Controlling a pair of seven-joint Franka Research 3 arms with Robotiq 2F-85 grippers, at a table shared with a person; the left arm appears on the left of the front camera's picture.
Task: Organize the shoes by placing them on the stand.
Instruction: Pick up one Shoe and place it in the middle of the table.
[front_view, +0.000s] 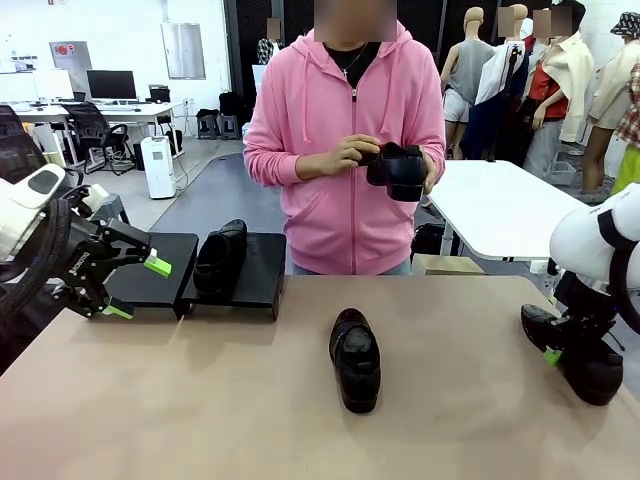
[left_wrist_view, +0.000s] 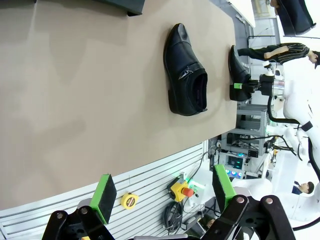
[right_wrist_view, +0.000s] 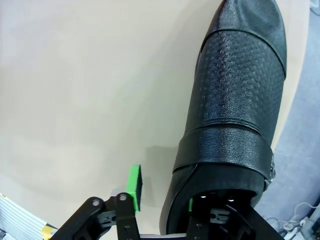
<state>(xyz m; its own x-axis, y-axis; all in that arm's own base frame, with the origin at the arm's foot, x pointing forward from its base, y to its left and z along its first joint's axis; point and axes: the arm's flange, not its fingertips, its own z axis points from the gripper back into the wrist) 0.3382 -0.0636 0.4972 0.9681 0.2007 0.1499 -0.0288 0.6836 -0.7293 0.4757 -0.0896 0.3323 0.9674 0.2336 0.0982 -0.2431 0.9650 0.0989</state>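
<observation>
**Right gripper (front_view: 553, 352) at the right-hand shoe (front_view: 585, 365).** This shoe lies on the table (front_view: 200, 400) directly beneath the gripper, its toe pointing away from the wrist.

- **Grip state:** In the right wrist view the jaws stand partly apart, astride the shoe's side wall at the opening. One finger is down inside. The outer pad (right_wrist_view: 134, 185) sits just beside the leather without touching it, so nothing is held yet.
- **How to grip:** Close until both pads bear on the wall, and keep the bite deep. Glossy leather will likely slip, and the toe will likely sag on the lift, so raise it slowly and level.
- **Left gripper (front_view: 138, 288):** It is fully spread and empty.
- **The stand (front_view: 155, 268):** It lies just beyond the left gripper's fingertips and well across from the right gripper. The section nearer the left gripper is bare, and the other section carries one shoe (front_view: 220, 258).
- **Route:** Carry high over the middle shoe (front_view: 356, 358), which lies between the two grippers.
- **Fourth shoe (front_view: 398, 170):** The person across the table holds it.
</observation>
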